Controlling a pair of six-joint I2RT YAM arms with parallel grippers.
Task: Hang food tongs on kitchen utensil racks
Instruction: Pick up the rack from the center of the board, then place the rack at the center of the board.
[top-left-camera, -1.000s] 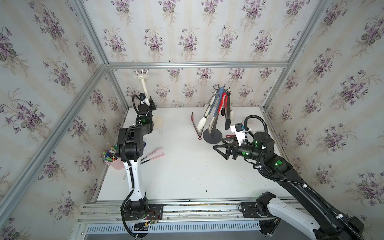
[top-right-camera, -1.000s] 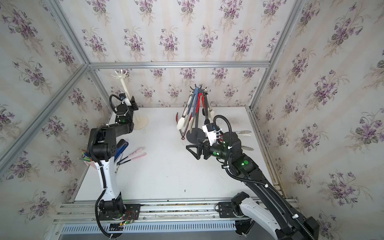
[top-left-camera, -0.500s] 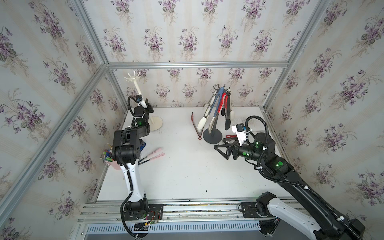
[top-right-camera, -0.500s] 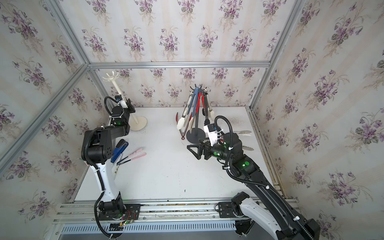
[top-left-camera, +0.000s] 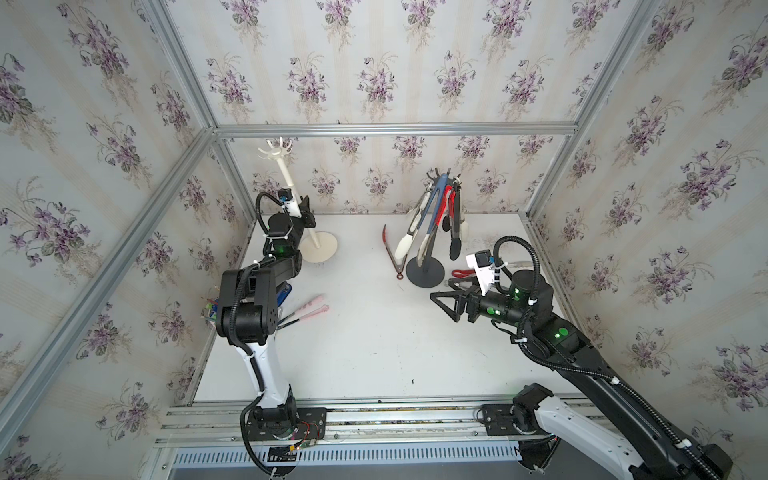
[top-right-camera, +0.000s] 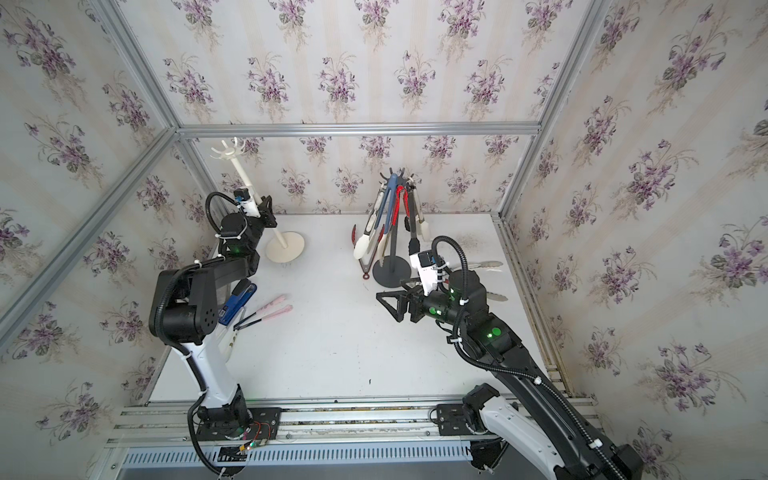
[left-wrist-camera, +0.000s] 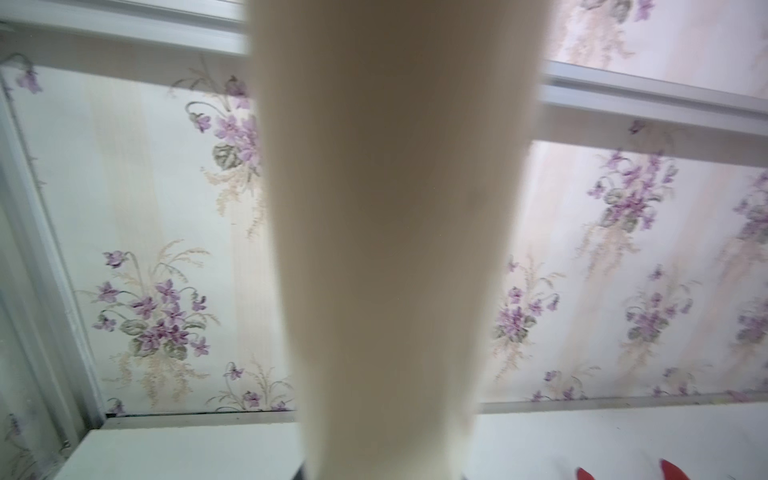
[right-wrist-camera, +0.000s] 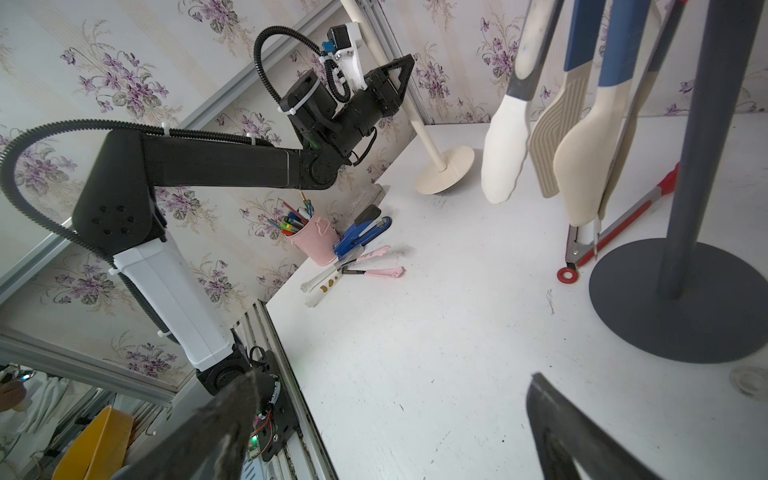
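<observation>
In both top views the cream-white kitchen utensil rack (top-left-camera: 291, 187) (top-right-camera: 249, 187) leans at the back left, its hooks bare. My left gripper (top-left-camera: 303, 210) (top-right-camera: 268, 210) is shut on its pole, which fills the left wrist view (left-wrist-camera: 386, 249). The dark grey rack (top-left-camera: 424, 274) (right-wrist-camera: 681, 299) stands mid-back with several food tongs (top-left-camera: 415, 232) hanging from its hooks. Red-handled tongs (top-left-camera: 390, 255) (right-wrist-camera: 615, 224) lie against its base. My right gripper (top-left-camera: 442, 301) (right-wrist-camera: 390, 415) hovers open and empty in front of that rack.
A pink cup of pens (right-wrist-camera: 316, 245), a blue stapler (top-right-camera: 237, 301) and pink-handled utensils (top-left-camera: 309, 309) lie by the left wall. More tongs (top-right-camera: 486, 264) lie on the table behind my right arm. Wallpapered walls enclose three sides.
My left gripper closed on the cream-white rack's pole. The rack's crown swung left, then partly back, and its base crept right. The right arm stayed still.
</observation>
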